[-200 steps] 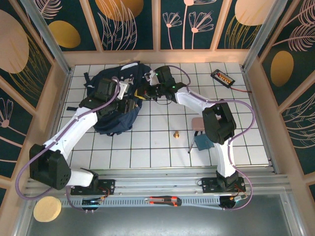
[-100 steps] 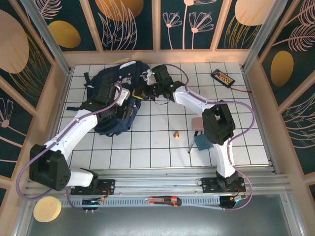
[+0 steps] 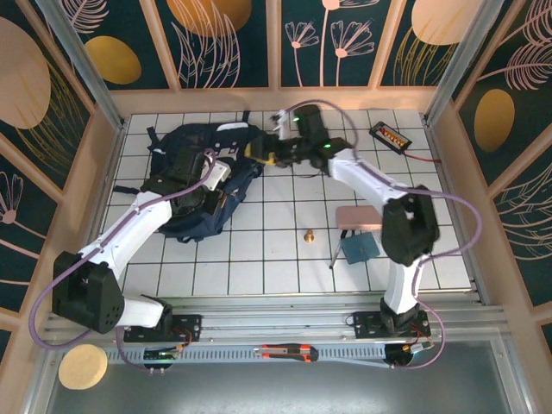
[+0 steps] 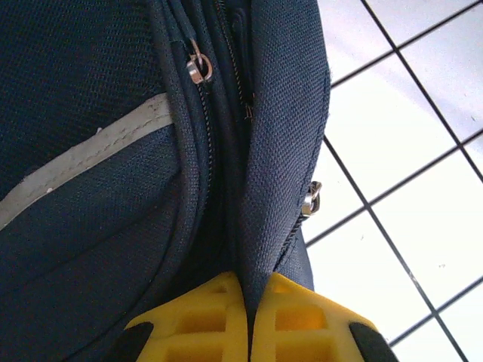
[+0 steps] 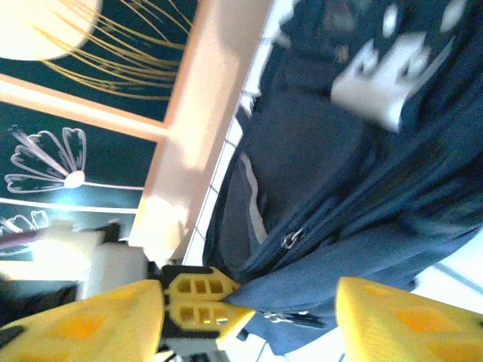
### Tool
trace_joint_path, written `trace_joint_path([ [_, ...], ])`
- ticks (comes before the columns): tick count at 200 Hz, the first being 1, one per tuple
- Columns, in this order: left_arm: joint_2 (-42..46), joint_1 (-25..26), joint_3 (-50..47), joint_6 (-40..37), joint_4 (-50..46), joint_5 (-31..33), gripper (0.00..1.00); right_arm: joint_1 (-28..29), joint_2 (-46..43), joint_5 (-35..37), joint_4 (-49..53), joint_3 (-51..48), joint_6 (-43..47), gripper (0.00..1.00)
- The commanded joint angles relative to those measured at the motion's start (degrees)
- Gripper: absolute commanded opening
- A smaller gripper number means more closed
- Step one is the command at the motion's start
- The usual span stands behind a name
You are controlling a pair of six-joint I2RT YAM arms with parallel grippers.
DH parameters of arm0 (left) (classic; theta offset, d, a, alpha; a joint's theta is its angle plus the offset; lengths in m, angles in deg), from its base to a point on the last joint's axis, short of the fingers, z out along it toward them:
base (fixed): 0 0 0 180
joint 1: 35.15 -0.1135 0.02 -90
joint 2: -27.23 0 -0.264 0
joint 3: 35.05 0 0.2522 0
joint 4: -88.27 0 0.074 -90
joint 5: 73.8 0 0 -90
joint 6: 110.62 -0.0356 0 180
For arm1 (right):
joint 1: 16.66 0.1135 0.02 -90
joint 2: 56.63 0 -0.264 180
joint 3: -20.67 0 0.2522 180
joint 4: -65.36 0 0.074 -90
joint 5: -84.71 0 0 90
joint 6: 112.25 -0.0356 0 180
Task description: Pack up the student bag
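I note the student bag [image 3: 188,140] far-left on the table [image 3: 285,259], long axis near-left to far-right. My left gripper [image 4: 249,320] is clamped on its zipper-side fold. My right gripper [image 5: 249,305], jaws apart and empty, stands at the bag's far-right end.

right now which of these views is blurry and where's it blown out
right wrist view: motion-smeared, the student bag and its grey buckle patch are soft, and the wooden post is washed out; left wrist view: the bag weave is crisp, but the white tiles are blown out; top external view: sharp except for the motion-blurred right arm, and evenly lit.
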Motion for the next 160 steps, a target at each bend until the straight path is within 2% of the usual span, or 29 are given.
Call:
trace_joint_path([
  [1,1.1,-0.1,4.8,-0.5,-0.8,-3.6,0.00,-2.3,-6.0,-6.1,-1.7,-4.8,13.6,0.51],
  [6,1.0,-0.1,5.3,-0.5,-1.1,-4.0,0.00,-1.9,-6.6,-6.9,-0.9,-5.9,16.5,0.47],
  [16,0.7,-0.1,6.6,-0.5,-1.8,-4.6,0.00,-0.7,-7.4,-9.0,1.2,-7.6,22.8,0.46],
  [37,0.1,-0.1,9.1,0.2,-2.5,-6.0,0.00,3.7,-6.7,-5.8,7.9,-8.7,33.5,0.57],
  [50,-0.3,-0.2,10.2,0.5,-2.8,-6.8,0.00,6.8,-5.1,-2.5,10.6,-7.7,37.0,0.60],
  [90,-0.8,-0.2,10.9,0.5,-3.0,-8.1,0.00,9.0,-1.1,0.5,4.4,-8.7,36.0,0.65],
  [160,-1.7,-0.1,11.4,1.3,-2.9,-10.3,0.00,9.0,4.0,1.1,1.3,-6.6,37.4,0.64],
])
